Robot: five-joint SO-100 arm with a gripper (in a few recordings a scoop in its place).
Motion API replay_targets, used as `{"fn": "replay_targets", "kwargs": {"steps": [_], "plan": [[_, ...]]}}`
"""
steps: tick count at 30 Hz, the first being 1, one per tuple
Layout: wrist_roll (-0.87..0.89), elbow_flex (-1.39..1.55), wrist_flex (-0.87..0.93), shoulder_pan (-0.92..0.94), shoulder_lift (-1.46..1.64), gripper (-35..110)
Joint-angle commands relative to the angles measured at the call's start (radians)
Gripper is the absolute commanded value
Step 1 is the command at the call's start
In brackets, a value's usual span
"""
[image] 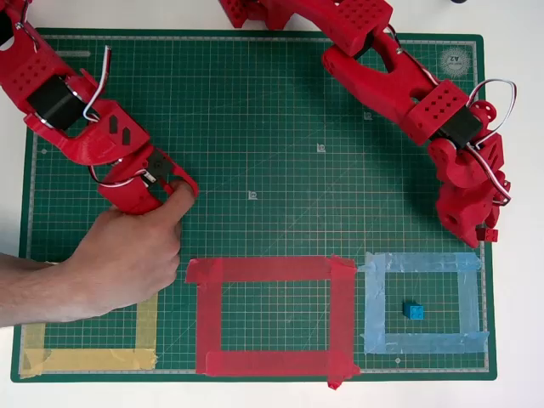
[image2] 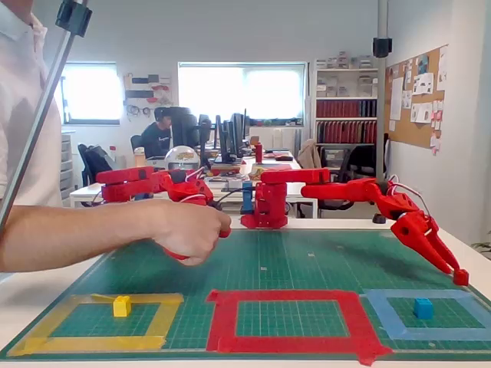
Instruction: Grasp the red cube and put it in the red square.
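Observation:
The tiny red cube [image: 487,234] is at the mat's right edge, between the tips of my red gripper [image: 484,231], which points down and is still part open around it. In the fixed view the red cube [image2: 461,277] sits at the gripper's [image2: 459,274] tip, low over the mat edge; I cannot tell whether it touches the surface. The red square [image: 208,319] of wide red tape lies at the front middle of the mat, well left of the gripper, with green mat inside it. The fixed view shows the red square [image2: 222,318] with nothing in it.
A light-blue tape frame [image: 374,306] just in front of the gripper holds a blue cube [image: 413,310]. A yellow tape frame [image2: 165,314] at the front left holds a yellow cube [image2: 121,306]. A person's hand and forearm [image: 119,263] reach over the mat's left side.

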Motion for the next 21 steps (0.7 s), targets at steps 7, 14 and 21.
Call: {"fn": "replay_targets", "kwargs": {"steps": [7, 14, 21], "plan": [[-0.026, -0.031, -0.002, -0.031, 0.043, 14], [-0.026, -0.023, -0.002, -0.031, 0.043, 12], [-0.026, -0.014, -0.002, -0.031, 0.043, 9]]}}
